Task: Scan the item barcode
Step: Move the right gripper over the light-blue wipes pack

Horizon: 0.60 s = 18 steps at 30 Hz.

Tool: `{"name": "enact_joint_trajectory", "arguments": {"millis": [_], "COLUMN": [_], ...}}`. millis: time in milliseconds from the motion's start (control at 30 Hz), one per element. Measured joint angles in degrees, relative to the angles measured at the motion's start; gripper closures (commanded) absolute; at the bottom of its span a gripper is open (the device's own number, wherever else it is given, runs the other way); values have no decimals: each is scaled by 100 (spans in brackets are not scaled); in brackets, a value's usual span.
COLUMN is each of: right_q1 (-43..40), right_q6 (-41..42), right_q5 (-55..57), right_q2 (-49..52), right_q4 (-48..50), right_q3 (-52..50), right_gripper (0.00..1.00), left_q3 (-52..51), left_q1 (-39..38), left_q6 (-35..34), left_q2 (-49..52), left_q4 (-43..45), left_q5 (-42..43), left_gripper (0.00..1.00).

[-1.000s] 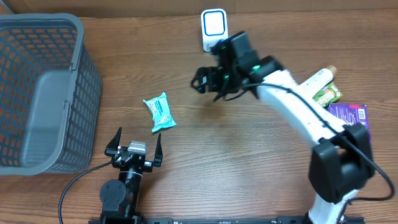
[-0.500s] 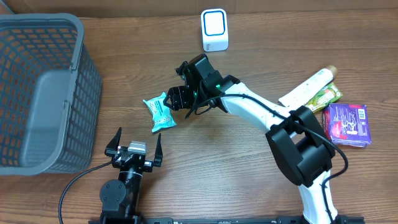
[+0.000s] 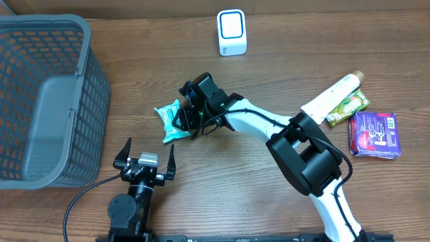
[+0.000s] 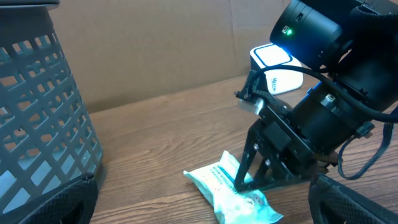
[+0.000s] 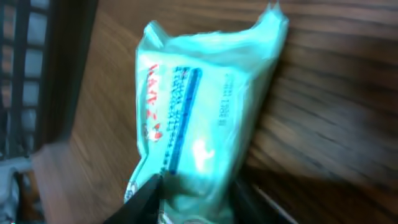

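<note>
1. Teal packet [image 3: 168,119] lies flat on the table [image 3: 235,195], left of centre.
2. My right gripper [image 3: 184,121] straddles its 3 o'clock end; whether it pinches, I cannot tell.
3. My left gripper [image 3: 146,156], at the packet's 6 o'clock, is spread wide and holds nothing.
4. Scanner [image 3: 232,32] sits at 1 o'clock, basket [image 3: 84,40] at 9.

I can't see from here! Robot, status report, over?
Left gripper open, idle. Right gripper straddling teal packet, grip unclear. Nothing between packet and scanner.
</note>
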Motion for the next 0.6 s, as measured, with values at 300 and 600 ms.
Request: {"name": "enact_joint_trajectory", "arguments": {"millis": [300,600], "right_q1": [-11,59], "right_q6": [192,260], "right_q5": [0,566], "right_q2": [0,13], "right_q4": [39,398], "right_q3": [0,0], "right_gripper": [82,63], "left_q3": [0,0], "left_q1": [0,0], "left_q6": [0,0], "left_q2": [0,0], "left_q4": [0,0], "left_q5": [0,0], "left_gripper": [0,0]}}
